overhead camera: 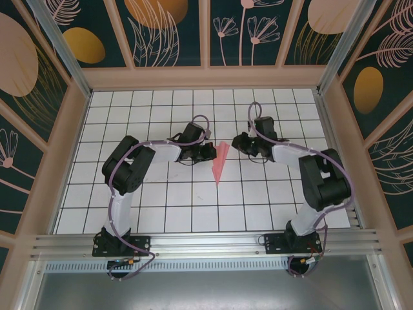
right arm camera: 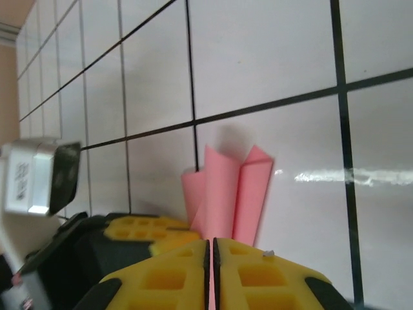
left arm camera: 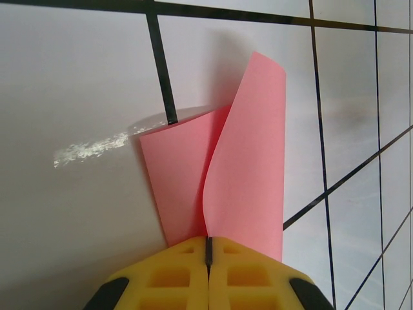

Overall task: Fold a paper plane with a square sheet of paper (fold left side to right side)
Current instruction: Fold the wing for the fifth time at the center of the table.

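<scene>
The yellow fingers [left arm camera: 161,281] of the left gripper [left arm camera: 208,255] sit closest to the left wrist camera, pressed together with only a hairline seam between them. They pinch one end of the paper [left arm camera: 248,168]. One flap lies low against the table [left arm camera: 77,77]; the other curls upward from the seam. Treat this pinch as the anchor: it appears to clamp the layers at the centre ridge so the folds cannot spring apart.

The right gripper [right arm camera: 210,255] is likewise pressed shut. Pink layers fan out just beyond its tips. Judge it to be clear of the same paper on the opposite side; a gap shows between them from above.

From above, the paper [overhead camera: 220,161] lies mid-table as a slim dart. Its wide end sits between the left gripper [overhead camera: 208,152] and the right gripper [overhead camera: 237,143], and its point is directed toward the arm bases. Both arms reach inward, but the wide end is held only by the left gripper while the point rests free.

Expect the raised flap to resist flattening. Thin paper of this kind tears or slips if you pull against the pinch.
</scene>
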{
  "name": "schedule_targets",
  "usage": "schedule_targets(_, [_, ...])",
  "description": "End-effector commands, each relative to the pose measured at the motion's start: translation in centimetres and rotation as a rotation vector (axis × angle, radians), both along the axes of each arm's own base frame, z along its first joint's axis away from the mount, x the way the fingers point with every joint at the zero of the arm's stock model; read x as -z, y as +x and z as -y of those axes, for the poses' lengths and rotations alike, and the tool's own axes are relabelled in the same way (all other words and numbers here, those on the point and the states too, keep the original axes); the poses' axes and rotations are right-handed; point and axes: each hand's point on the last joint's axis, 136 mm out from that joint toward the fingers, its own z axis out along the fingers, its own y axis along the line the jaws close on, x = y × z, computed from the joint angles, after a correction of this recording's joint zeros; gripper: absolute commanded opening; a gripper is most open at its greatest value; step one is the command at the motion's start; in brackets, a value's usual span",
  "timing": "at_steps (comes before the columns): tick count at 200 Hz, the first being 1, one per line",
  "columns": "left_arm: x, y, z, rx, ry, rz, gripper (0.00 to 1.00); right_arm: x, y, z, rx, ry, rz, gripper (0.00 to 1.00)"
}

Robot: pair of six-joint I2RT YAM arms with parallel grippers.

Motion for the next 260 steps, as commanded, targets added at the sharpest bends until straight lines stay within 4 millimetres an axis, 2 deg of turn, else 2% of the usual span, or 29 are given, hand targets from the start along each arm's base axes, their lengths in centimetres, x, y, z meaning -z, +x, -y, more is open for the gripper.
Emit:
schedule_targets(1, [1.5,0.1,-0.7,-0.006,0.038,-0.016,0.08,1.9,0.8,-0.2,-0.006,-0.053,-0.043,0.13])
schedule_targets(54, [1.4,0.1,-0.5,-0.005,0.031,-0.016,0.08,3.8,2.1,-2.1,-0.048,-0.068,-0.072,0.12])
schedule_targets(96, [1.5,0.0,-0.5,-0.005,0.03,-0.017,0.08,5.1,2.2,-2.2,-0.047,-0.092,-0.101,0.12])
schedule_targets(149, [0.1,0.4,-0.5,-0.003,0.024,0.013,0.08,7.4,1.3,-1.6,-0.047,-0.139,-0.156,0.11])
schedule_targets(260, [-2.2,1.0,0.8,0.061,-0.026,0.075,0.08,7.9,0.9,-2.0,-0.073,-0.136,-0.162,0.11])
